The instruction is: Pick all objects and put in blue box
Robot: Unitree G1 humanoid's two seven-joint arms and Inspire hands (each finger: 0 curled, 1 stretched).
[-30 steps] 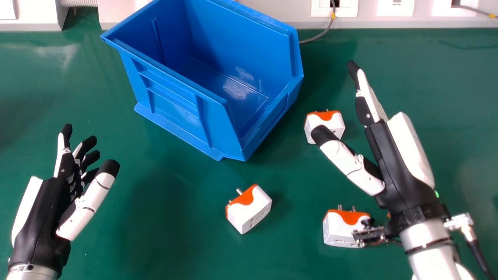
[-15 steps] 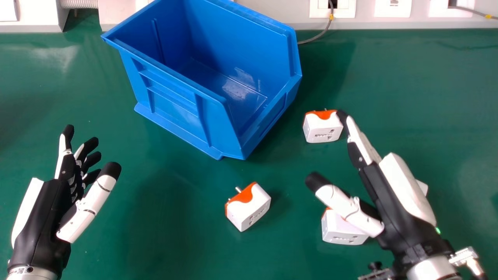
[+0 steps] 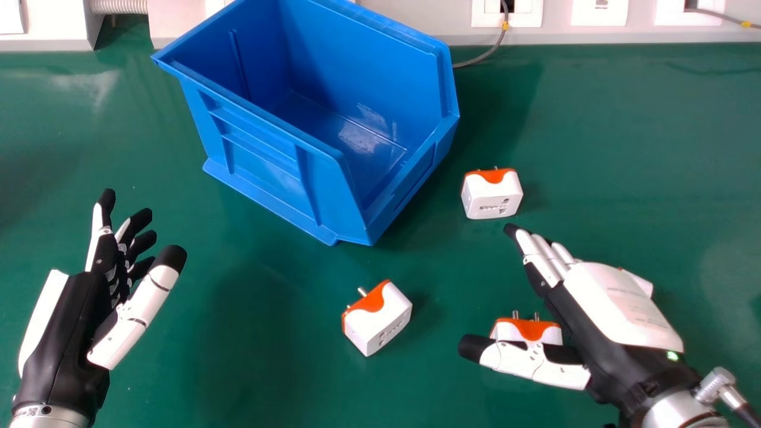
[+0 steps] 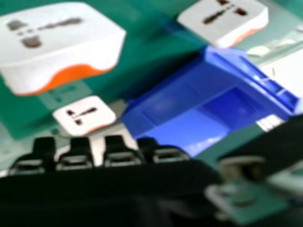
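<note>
My right hand (image 3: 618, 309) is open above the table, back upward, its thumb overlapping the front of a white-and-orange adapter (image 3: 529, 330). Another adapter (image 3: 641, 282) is mostly hidden behind that hand. Beyond its fingertips lies a third adapter (image 3: 492, 195), and one more (image 3: 378, 318) sits near the middle. The blue box (image 3: 267, 128) stands at the back with a bare floor. In the right hand view, my right hand (image 4: 118, 153) shows near adapters (image 4: 61, 52), with the blue box (image 4: 175, 111) farther off. My left hand (image 3: 65, 327) rests open and empty at the left.
Along the back edge of the green table (image 3: 624, 148) runs a pale wall panel (image 3: 416, 21) with sockets. A grey cable (image 3: 490, 52) hangs down just right of the box.
My right hand has come back toward the robot and tilted so its back faces up. Its thumb has swung lower, from the far adapter to the one near the front. The left hand stays put.
</note>
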